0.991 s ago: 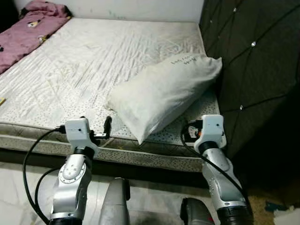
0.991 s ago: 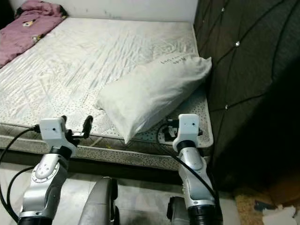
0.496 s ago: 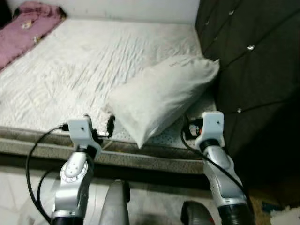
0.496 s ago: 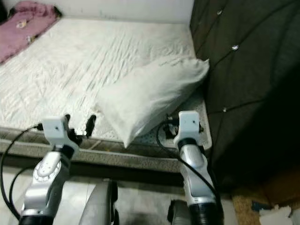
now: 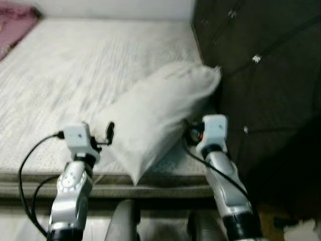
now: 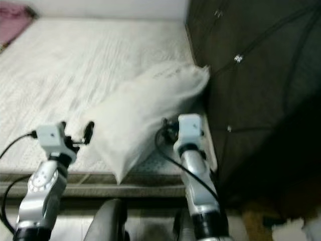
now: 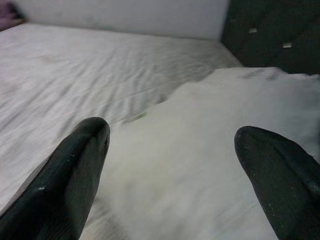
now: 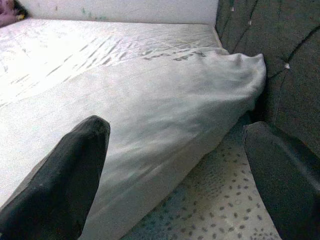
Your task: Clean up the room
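Head views blurred, looking down at a bare white mattress [image 5: 75,65] with a speckled border along its near edge. White pillow [image 5: 155,113] lies on the mattress around picture centre, set diagonally: its far corner presses against the dark tufted headboard [image 5: 256,75] at 3 o'clock, its near corner points down toward the mattress edge at 6 o'clock. Faint dark print shows on the pillow's upper end. A bit of pink blanket [image 5: 15,22] sits at the far 10 o'clock corner of the bed. Left gripper [image 7: 175,165] is raised at 7 o'clock, just beside the pillow's left flank; in its wrist view the two black fingers [image 7: 75,170] stand wide apart with pillow fabric spread between them, contact not clear. Right gripper [image 8: 175,170] is raised at 5 o'clock, at the pillow's right side, between pillow and headboard; its wrist view shows both fingers [image 8: 70,170] spread well apart, one over the pillow's side, the other over the speckled mattress strip next to the headboard. Neither pincer is clamped on anything. Black cables loop from each silver forearm. White wall [image 7: 125,15] runs behind the far end of the bed. Pale floor [image 5: 15,231] shows below the bed edge at 7 o'clock.
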